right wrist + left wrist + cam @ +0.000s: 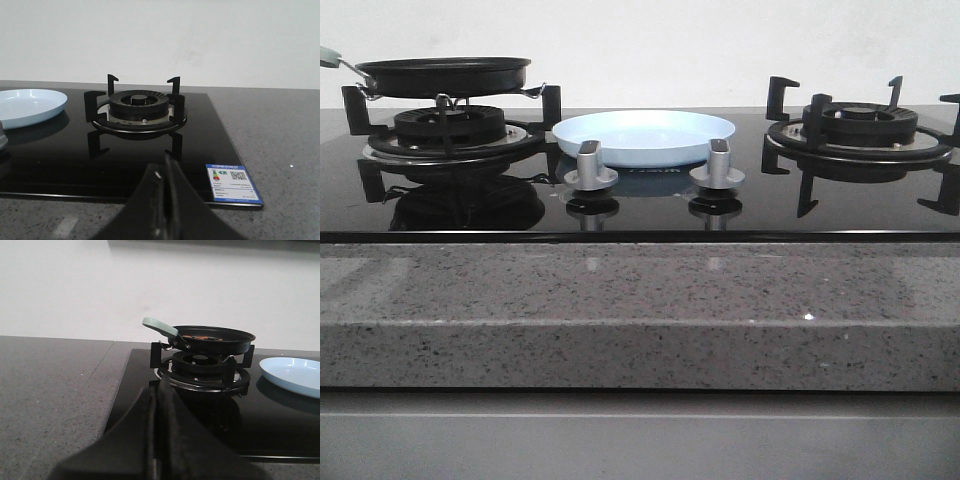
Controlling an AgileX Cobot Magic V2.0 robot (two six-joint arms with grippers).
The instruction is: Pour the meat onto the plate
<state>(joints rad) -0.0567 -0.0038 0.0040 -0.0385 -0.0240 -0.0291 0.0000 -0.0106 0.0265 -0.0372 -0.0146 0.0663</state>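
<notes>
A black frying pan (442,75) with a pale green handle (159,326) sits on the left burner (450,128). Orange-brown meat (200,337) shows just over its rim in the left wrist view. The pale blue plate (645,135) lies empty on the hob between the two burners, behind the knobs; it also appears as the plate (292,375) and the plate (27,105) in the wrist views. My left gripper (159,390) is shut and empty, well short of the pan, in front of it. My right gripper (165,167) is shut and empty, in front of the right burner (136,107).
Two silver knobs (590,165) (718,163) stand in front of the plate. The right burner (860,130) is bare. A blue energy label (232,182) sticks on the hob's front right corner. Speckled grey counter (640,310) surrounds the black glass hob; a white wall is behind.
</notes>
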